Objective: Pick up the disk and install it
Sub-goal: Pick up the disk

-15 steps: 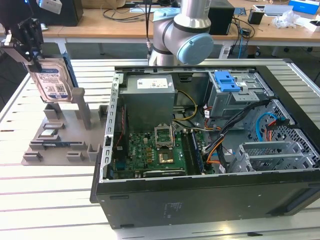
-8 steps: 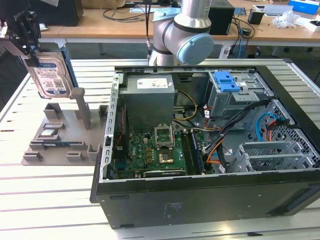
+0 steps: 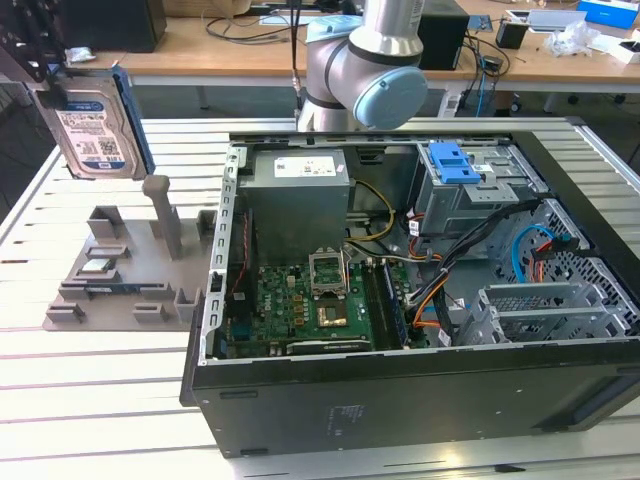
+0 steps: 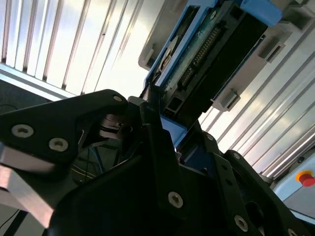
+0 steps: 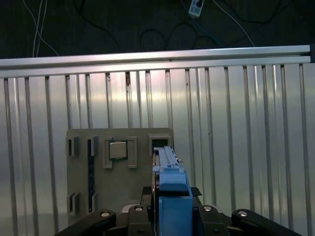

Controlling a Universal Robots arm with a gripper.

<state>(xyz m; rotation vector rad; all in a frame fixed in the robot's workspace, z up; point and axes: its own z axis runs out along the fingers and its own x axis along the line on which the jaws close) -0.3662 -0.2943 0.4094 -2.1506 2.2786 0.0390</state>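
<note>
The disk (image 3: 95,125) hangs upright in the air at the exterior view's upper left, its white and blue label facing the camera and a blue rail along its edge. My gripper (image 3: 42,62) is shut on its top end. Directly below stands the grey fixture plate (image 3: 110,290) with its slots and post. In the second wrist view the disk's (image 4: 206,46) circuit side and blue rails run away from the black fingers (image 4: 152,142). The first wrist view looks down the disk's (image 5: 170,184) blue edge, which sits between the gripper's jaws above the fixture plate (image 5: 118,187).
An open computer case (image 3: 400,400) lies on the slatted aluminium table (image 3: 100,400), to the exterior view's right of the fixture plate. Inside are a green motherboard (image 3: 310,300), a grey power supply (image 3: 300,200), a blue-latched drive cage (image 3: 465,185) and loose cables. A small chip (image 5: 117,149) rests on the fixture plate.
</note>
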